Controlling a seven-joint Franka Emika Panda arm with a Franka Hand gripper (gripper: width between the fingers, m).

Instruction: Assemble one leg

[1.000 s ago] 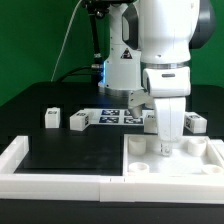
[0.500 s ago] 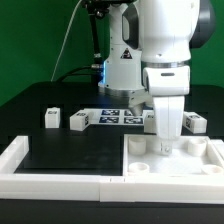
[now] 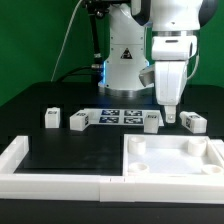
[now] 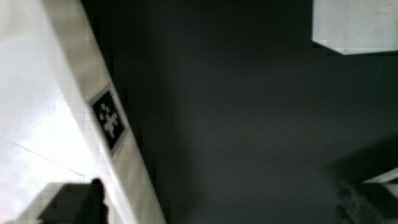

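Observation:
Several white legs with marker tags stand in a row on the black table: two at the exterior view's left [image 3: 52, 117] [image 3: 78, 121] and two at its right [image 3: 152, 121] [image 3: 194, 122]. My gripper [image 3: 168, 116] hangs above the gap between the two right legs, clear of them. In the wrist view the gripper [image 4: 224, 200] is open and empty, with its dark fingertips [image 4: 71, 204] far apart over bare black table. A white block corner [image 4: 356, 25] and a long white surface with a marker tag [image 4: 107, 118] show there; I cannot tell which parts they are.
The large flat white panel [image 3: 200, 160] with corner holes lies at the front right, in front of the gripper. The marker board [image 3: 118, 116] lies behind the legs. A raised white border [image 3: 14, 156] runs along the front and left. The arm's base [image 3: 122, 60] stands at the back.
The gripper has risen from just above the panel to above the row of legs, moving slightly to the exterior view's right. The legs and panel have not moved.

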